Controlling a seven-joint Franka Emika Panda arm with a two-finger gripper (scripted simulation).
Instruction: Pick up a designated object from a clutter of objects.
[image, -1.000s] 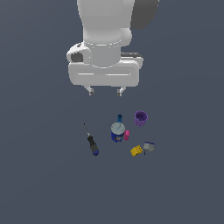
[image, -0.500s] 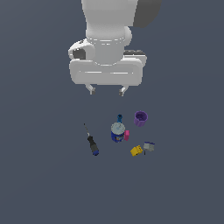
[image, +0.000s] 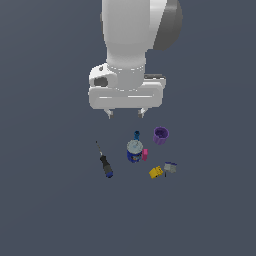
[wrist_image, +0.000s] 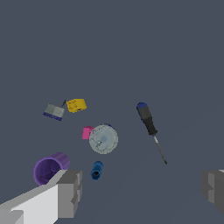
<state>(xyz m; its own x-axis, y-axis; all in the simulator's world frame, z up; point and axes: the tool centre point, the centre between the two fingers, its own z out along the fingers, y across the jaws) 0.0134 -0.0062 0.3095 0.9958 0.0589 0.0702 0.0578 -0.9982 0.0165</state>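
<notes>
In the exterior view, the big white arm hangs in the upper middle of the frame. Its gripper (image: 125, 113) sits above the pile with the jaws wide apart and nothing between them. Below it, in the middle of the frame, lies the little blue rod (image: 136, 135). It is just above the blue can (image: 134, 151) and very near it, maybe touching; the picture is too small to tell. A purple cup (image: 160, 135) stands to the right of the rod. A pink block (image: 145, 154) touches the can's right side. Lower right are a yellow block (image: 156, 172) and a grey piece (image: 170, 167). A screwdriver (image: 104, 162) lies apart at the left, on the dark worktop (image: 50, 200).

In the wrist view, the rod (wrist_image: 96, 170) sits in the lower left part, between the cup (wrist_image: 49, 169) and the can (wrist_image: 103, 139). One finger (wrist_image: 70, 194) shows at the lower left and the other at the lower right edge, so the jaws are open wide.

What could go wrong? The rod is tiny and squeezed between bigger things. If the jaws come down a bit off, a finger may hit the can or the cup and knock them over. The jaws might also grab the can by mistake, since it is blue too. And the thin rod could roll or slip out when squeezed.
</notes>
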